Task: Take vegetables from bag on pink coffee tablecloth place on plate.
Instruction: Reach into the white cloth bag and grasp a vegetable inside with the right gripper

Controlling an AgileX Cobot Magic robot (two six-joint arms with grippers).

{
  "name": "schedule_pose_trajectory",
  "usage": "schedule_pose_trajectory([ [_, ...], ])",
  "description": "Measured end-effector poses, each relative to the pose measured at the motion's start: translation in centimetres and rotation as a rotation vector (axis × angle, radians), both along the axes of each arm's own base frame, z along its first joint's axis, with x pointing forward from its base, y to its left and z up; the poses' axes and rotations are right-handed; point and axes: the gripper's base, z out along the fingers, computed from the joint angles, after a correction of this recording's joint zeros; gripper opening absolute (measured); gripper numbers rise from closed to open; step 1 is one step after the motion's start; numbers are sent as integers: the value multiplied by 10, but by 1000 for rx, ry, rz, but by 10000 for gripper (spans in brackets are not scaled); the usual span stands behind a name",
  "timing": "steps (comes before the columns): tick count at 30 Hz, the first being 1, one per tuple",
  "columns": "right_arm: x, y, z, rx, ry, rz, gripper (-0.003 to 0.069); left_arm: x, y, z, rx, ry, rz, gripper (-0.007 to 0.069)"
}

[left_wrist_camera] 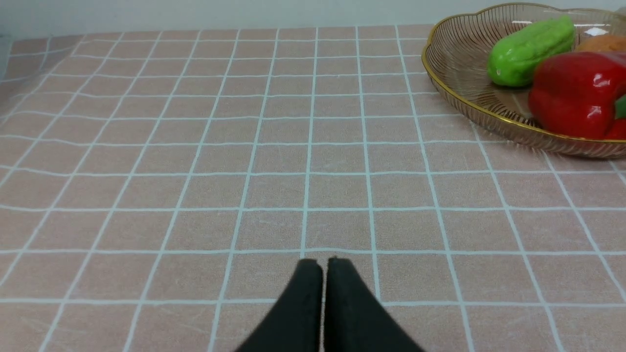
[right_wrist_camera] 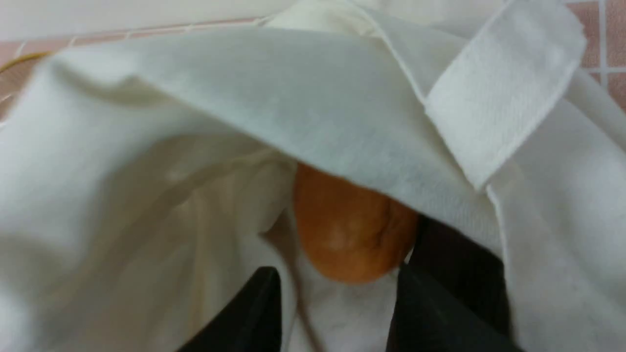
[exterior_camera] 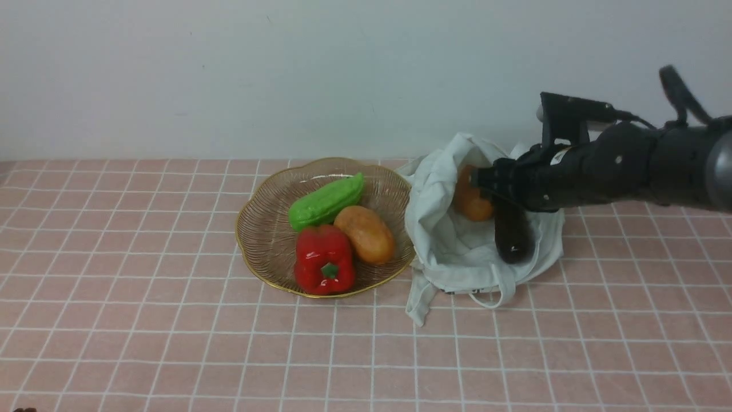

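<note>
While the right gripper (right_wrist_camera: 336,274) gaped empty before a smooth golden-brown potato (right_wrist_camera: 349,230) inside the off-white bag (right_wrist_camera: 244,98), the left gripper (left_wrist_camera: 323,264) sat closed on nothing.

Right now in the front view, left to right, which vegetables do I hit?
Order: red bell pepper → potato on the plate → second potato in the bag → eggplant. The green gourd is skipped because it shares the pepper's span.
</note>
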Motion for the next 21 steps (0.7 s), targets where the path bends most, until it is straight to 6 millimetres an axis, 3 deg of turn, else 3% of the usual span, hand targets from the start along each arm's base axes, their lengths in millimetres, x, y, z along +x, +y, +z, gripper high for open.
schedule_pose_trajectory([
  [9,31,9,-21,4,-4,-7,508,0,0,0,0,0,0,-5],
  [21,53,16,-49,-4,16,-6,545,0,0,0,0,0,0,-5],
])
